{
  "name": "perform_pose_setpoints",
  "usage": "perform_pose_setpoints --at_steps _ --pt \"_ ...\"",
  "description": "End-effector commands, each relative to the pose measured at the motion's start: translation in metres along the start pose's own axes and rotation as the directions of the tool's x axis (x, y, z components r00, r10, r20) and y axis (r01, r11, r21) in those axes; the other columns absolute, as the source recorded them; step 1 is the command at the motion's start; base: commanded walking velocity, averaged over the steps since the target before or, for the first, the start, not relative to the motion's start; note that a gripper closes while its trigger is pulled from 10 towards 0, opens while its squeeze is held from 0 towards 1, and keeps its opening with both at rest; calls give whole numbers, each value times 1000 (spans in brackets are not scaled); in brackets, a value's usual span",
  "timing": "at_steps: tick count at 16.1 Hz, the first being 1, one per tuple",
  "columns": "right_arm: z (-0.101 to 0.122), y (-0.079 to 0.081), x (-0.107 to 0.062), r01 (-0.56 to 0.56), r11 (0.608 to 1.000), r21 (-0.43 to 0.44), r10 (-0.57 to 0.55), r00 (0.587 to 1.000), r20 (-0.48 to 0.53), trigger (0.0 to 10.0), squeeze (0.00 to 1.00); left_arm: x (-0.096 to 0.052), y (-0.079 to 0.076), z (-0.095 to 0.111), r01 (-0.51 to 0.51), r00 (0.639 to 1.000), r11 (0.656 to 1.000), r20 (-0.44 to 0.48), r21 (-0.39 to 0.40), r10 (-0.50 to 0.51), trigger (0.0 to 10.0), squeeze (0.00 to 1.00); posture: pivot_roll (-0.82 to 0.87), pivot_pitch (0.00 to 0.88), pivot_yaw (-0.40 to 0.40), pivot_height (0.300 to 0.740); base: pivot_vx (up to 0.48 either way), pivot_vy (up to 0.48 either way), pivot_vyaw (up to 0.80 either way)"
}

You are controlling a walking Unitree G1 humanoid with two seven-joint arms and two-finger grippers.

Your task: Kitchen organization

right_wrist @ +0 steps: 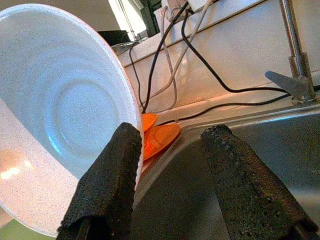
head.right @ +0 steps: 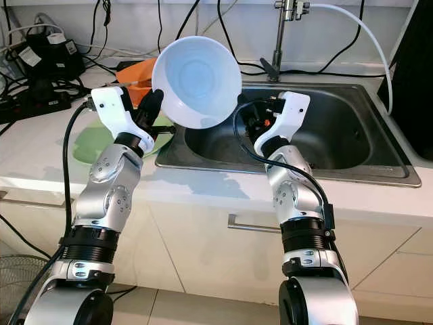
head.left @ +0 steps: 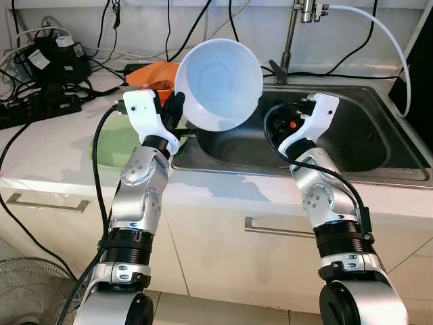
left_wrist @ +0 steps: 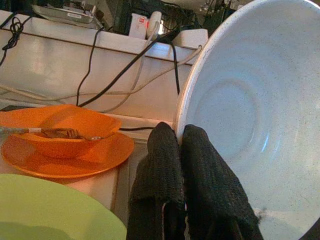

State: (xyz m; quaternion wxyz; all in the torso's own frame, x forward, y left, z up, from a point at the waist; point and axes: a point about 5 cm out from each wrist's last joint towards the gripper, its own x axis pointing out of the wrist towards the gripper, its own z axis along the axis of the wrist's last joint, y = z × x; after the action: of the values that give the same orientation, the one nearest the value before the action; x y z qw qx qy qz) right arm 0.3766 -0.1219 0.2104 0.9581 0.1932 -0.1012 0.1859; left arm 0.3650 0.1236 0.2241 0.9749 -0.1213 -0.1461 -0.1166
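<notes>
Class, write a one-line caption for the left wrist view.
Left gripper pinches white bowl's rim, orange dishes behind.

White bowl (head.left: 219, 84) tilted above sink's (head.left: 379, 145) left edge.

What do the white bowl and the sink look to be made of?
Bowl: likely glazed ceramic or melamine; the wrist views show a smooth, glossy, faintly speckled surface. Sink: stainless steel, grey brushed metal with dull reflections.

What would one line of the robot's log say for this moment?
left hand: shut on white bowl rim, held tilted above sink | right hand: open beside bowl
</notes>
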Motion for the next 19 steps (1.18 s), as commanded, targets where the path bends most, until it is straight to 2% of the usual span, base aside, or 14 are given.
perform_pose_setpoints --at_steps 1,4,8,16,17,18,19 --pt "3 5 0 -28 1000 0 28 1000 11 10000 0 1 -3 5 25 999 1000 21 3 -26 10000 0 -9 0 87 740 0 0 0" --pt "2 6 0 -32 999 3 32 999 6 10000 0 0 -8 2 78 997 997 1 4 -78 10000 0 -3 0 86 740 0 0 0" --pt "3 5 0 -30 1000 -1 30 1000 6 10000 0 1 -7 2 67 998 998 2 -12 -67 10000 0 -7 0 86 740 0 0 0" --pt "1 5 0 -29 1000 0 29 1000 0 10000 0 0 -14 -2 138 990 990 -16 -30 -139 10000 0 2 0 81 740 0 0 0" --pt "2 5 0 -29 1000 0 29 1000 3 510 0 0 -14 -2 136 990 990 -15 -36 -137 10000 0 3 0 81 740 0 0 0" --pt "2 5 0 -29 1000 -1 29 1000 5 0 0 0 -14 -2 136 990 990 -15 -37 -137 10000 0 4 0 80 740 0 0 0" --pt "2 5 0 -29 1000 -1 29 1000 6 0 0 0 -14 -2 136 990 990 -16 -38 -137 10000 0 4 0 80 740 0 0 0"
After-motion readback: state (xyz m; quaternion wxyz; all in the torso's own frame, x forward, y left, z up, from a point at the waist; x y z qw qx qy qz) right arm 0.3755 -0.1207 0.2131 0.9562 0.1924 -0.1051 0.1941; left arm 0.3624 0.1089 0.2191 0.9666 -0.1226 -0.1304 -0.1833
